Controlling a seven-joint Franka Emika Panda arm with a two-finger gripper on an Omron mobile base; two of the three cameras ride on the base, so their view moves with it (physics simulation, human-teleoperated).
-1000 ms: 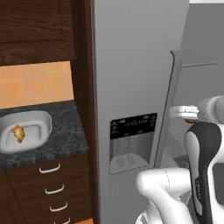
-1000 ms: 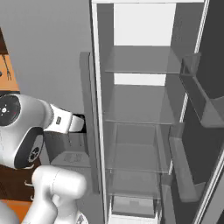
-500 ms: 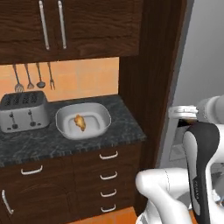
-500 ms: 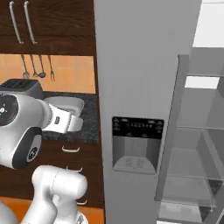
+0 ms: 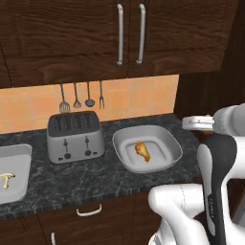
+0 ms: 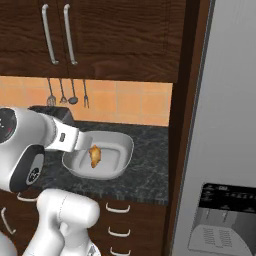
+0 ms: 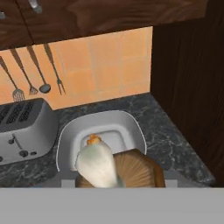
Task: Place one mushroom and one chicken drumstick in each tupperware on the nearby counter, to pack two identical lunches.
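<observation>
The tool point(image 5: 189, 123) is closed around a mushroom point(image 7: 103, 168). In the hand view the pale stem and ribbed tan cap sit right up against the camera and hide the fingertips, so the grip itself is my reading and not something plainly seen. The rounded tupperware point(image 5: 165, 160) stands on the black table point(image 5: 72, 179) just right of the toaster point(image 5: 75, 136), with one chicken drumstick point(image 5: 142, 150) lying on its floor, long axis running roughly front to back. From the tool, that container lies ahead and below: the tool hangs beside its right rim in the left base view, above it and not yet over the middle. The rectangular tupperware point(image 5: 19, 189) at the far left already has the other mushroom point(image 5: 6, 179). The coming move looks like a short reach forward over the rim, then a release onto the bare floor beside the drumstick
</observation>
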